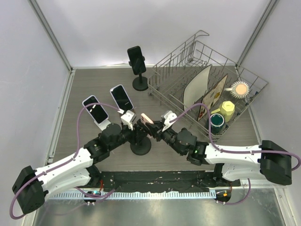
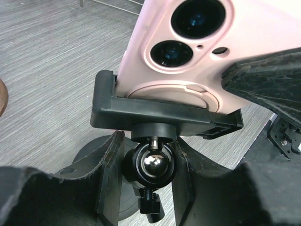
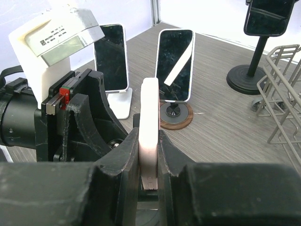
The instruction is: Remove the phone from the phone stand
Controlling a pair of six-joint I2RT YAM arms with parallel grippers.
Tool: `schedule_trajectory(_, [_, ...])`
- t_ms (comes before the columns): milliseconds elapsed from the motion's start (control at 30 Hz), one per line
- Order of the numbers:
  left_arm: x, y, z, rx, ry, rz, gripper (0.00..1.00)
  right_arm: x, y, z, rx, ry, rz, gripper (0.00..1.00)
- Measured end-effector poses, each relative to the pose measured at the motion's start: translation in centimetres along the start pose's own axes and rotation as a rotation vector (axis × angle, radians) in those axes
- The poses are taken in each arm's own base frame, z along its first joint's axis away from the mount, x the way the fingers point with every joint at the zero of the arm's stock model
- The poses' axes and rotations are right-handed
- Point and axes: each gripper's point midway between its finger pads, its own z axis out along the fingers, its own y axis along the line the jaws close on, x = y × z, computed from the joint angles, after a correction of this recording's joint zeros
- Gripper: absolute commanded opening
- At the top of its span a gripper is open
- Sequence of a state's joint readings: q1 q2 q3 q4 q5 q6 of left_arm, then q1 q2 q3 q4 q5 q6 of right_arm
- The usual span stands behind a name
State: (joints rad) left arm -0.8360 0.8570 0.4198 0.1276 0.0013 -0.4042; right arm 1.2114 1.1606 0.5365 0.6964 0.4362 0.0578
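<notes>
While the phone [image 2: 188, 47] is sitting in the black cradle of the phone stand [image 2: 160, 115], both claws are holding the assembly near the middle of the table [image 1: 89, 82].

Phone: it is wearing a pale pink case. The back is showing two round black camera lenses, a small flash window beside them, and a moulded ring lower down. Its lower edge is resting inside the cradle's lip. Seen edge-on from the right wrist, it is standing upright as a thin pale slab with a rounded top.

Phone stand: a chrome ball joint is carrying the cradle above a round black base [image 1: 140, 147].

Left claw [image 2: 150, 181]: it is closing on the stand's ball-joint housing, one finger pressing each side.

Right claw [image 3: 149, 165]: it is pinching the phone across its front and back, just above the cradle.

Other items: two dark-screened phones [image 1: 95, 109] are leaning on low stands to the left. A black phone on a tall stand [image 1: 137, 60] is standing at the back. A wire dish rack [image 1: 188, 49] is holding plates and cups on the right.
</notes>
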Motion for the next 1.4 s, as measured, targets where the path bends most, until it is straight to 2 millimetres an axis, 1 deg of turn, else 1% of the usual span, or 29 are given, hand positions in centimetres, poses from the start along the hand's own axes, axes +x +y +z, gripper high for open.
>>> schedule_trajectory(33, [0.0, 0.0, 0.0, 0.000, 0.002, 0.002, 0.05, 0.0, 0.0, 0.0, -0.001, 0.000, 0.000, 0.02])
schedule_trajectory(67, [0.0, 0.0, 0.0, -0.001, 0.003, 0.001, 0.00, 0.0, 0.0, 0.0, -0.001, 0.003, -0.001, 0.07])
schedule_trajectory(100, [0.0, 0.0, 0.0, -0.002, 0.003, 0.002, 0.00, 0.0, 0.0, 0.1, 0.000, 0.009, -0.003, 0.10])
schedule_trajectory(133, [0.0, 0.0, -0.1, -0.003, 0.002, 0.002, 0.00, -0.1, 0.1, 0.2, 0.000, 0.019, -0.007, 0.20])
schedule_trajectory(200, [-0.1, 0.1, -0.2, -0.008, 0.000, 0.003, 0.00, -0.2, 0.2, 0.4, 0.004, 0.055, -0.016, 0.31])
schedule_trajectory(233, [-0.1, 0.1, -0.2, -0.009, -0.002, 0.003, 0.00, -0.2, 0.3, 0.5, 0.005, 0.071, -0.017, 0.41])
schedule_trajectory(300, [-0.2, 0.3, -0.4, -0.016, -0.006, 0.006, 0.00, -0.4, 0.9, 0.6, -0.005, 0.112, 0.001, 0.48])
schedule_trajectory(333, [-0.3, 0.4, -0.5, -0.022, -0.010, 0.010, 0.00, -0.6, 1.2, 0.6, -0.010, 0.123, 0.012, 0.53])
schedule_trajectory(400, [-0.4, 0.6, -0.7, -0.031, -0.014, 0.015, 0.00, -0.9, 1.5, 0.6, -0.012, 0.136, 0.021, 0.58])
schedule_trajectory(433, [-0.4, 0.6, -0.7, -0.033, -0.016, 0.016, 0.00, -0.8, 1.5, 0.5, -0.010, 0.143, 0.023, 0.62])
schedule_trajectory(533, [-0.4, 0.6, -0.9, -0.034, -0.017, 0.019, 0.00, 0.0, 1.1, 0.2, 0.005, 0.176, 0.014, 0.68])
schedule_trajectory(667, [-0.4, 0.7, -1.0, -0.034, -0.016, 0.019, 0.00, 0.6, 0.6, 0.0, 0.031, 0.203, 0.000, 0.70])
schedule_trajectory(833, [-0.4, 0.7, -1.0, -0.033, -0.016, 0.018, 0.00, 0.7, 0.4, 0.5, 0.049, 0.198, -0.027, 0.70])
schedule_trajectory(933, [-0.3, 0.6, -1.0, -0.032, -0.016, 0.018, 0.00, 0.4, 0.5, 1.0, 0.044, 0.170, -0.041, 0.71])
schedule_trajectory(1033, [-0.3, 0.6, -1.0, -0.031, -0.015, 0.018, 0.00, -0.1, 0.6, 1.6, 0.043, 0.137, -0.051, 0.67])
schedule_trajectory(1100, [-0.3, 0.6, -1.0, -0.029, -0.014, 0.018, 0.00, -0.3, 0.7, 2.0, 0.042, 0.120, -0.064, 0.66])
schedule_trajectory(1167, [-0.3, 0.6, -1.0, -0.028, -0.014, 0.018, 0.00, -0.2, 0.8, 2.4, 0.043, 0.108, -0.071, 0.63])
schedule_trajectory(1300, [-0.3, 0.5, -1.0, -0.026, -0.013, 0.018, 0.00, 0.8, 0.8, 3.0, 0.045, 0.114, -0.113, 0.57])
schedule_trajectory(1333, [-0.3, 0.5, -1.0, -0.026, -0.013, 0.018, 0.00, 1.1, 0.8, 3.1, 0.046, 0.120, -0.123, 0.54])
schedule_trajectory(1400, [-0.3, 0.5, -1.0, -0.026, -0.013, 0.018, 0.00, 1.6, 0.8, 3.4, 0.047, 0.126, -0.139, 0.53])
